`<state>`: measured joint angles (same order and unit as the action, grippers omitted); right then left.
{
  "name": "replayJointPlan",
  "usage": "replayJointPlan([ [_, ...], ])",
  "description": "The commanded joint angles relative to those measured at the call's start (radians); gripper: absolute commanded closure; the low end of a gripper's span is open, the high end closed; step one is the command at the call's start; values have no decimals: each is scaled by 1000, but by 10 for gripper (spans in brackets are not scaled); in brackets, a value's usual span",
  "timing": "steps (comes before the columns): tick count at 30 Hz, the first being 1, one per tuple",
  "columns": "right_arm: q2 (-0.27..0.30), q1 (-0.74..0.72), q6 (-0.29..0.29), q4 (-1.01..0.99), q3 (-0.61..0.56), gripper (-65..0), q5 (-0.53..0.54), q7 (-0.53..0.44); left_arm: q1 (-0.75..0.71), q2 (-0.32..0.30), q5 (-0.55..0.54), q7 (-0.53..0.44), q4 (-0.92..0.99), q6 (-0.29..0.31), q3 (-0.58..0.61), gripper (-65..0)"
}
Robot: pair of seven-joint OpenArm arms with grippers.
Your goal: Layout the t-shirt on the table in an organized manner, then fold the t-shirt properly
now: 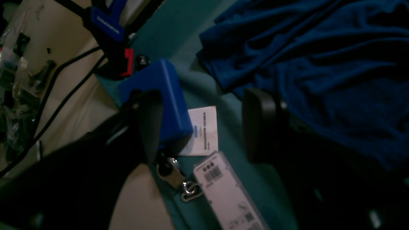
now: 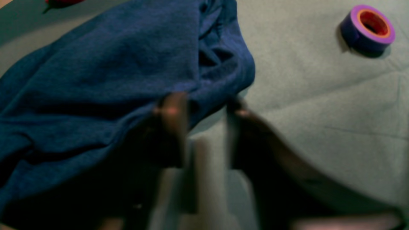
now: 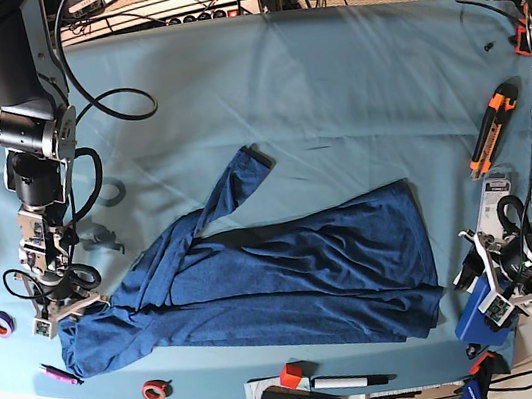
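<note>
The dark navy t-shirt (image 3: 288, 277) lies spread but wrinkled across the front middle of the teal-draped table (image 3: 328, 78), with one sleeve reaching back. My right gripper (image 3: 62, 318) is at the shirt's left edge. In the right wrist view its blurred fingers (image 2: 172, 108) straddle a fold of the t-shirt (image 2: 127, 64), with a strip of table showing between them; whether they pinch it I cannot tell. My left gripper (image 1: 204, 127) stands part open well above the table's right end, beside the t-shirt (image 1: 319, 64) and apart from it.
A purple tape roll (image 2: 367, 28) sits left of the shirt. A blue box (image 1: 159, 95), a white card (image 1: 204, 131) and a barcode tag (image 1: 223, 188) lie under the left gripper. An orange knife (image 3: 486, 129), a red ring (image 3: 155, 390), a red cube (image 3: 291, 375) and a marker (image 3: 351, 381) line the edges.
</note>
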<state>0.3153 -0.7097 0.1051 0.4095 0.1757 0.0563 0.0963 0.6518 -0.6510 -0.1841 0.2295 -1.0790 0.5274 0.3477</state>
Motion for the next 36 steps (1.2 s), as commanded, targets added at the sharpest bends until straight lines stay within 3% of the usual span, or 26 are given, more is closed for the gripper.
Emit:
replayJointPlan([
  [1, 14, -38, 2, 14, 0, -75, 3, -28, 35, -14, -11, -19, -13, -11, -10, -369],
  [3, 14, -38, 2, 14, 0, 0, 3, -28, 35, -14, -11, -19, -13, -11, -10, -369],
  [10, 11, -34, 22, 14, 0, 0, 0, -23, 35, -14, -11, -19, -13, -12, -10, -369],
  [15, 7, -11, 312, 14, 0, 0, -68, -29, 35, -14, -11, -19, -13, -12, -10, -369],
  [21, -8, 26, 401, 14, 0, -140, -68, -52, 35, -14, -11, -19, -13, -15, -10, -369],
  [26, -8, 63, 461, 14, 0, -156, -29, -79, 35, -14, -11, -19, -13, -15, -10, -369],
  [29, -8, 86, 480, 14, 0, -179, 26, -78, 35, -14, -11, -19, -13, -15, -10, -369],
  [32, -7, 105, 482, 14, 0, -294, 68, -63, 35, -14, -11, -19, -13, -15, -10, -369],
  [36, -5, 111, 478, 14, 0, -301, 136, -53, 35, -14, -11, -19, -13, -15, -10, -369],
])
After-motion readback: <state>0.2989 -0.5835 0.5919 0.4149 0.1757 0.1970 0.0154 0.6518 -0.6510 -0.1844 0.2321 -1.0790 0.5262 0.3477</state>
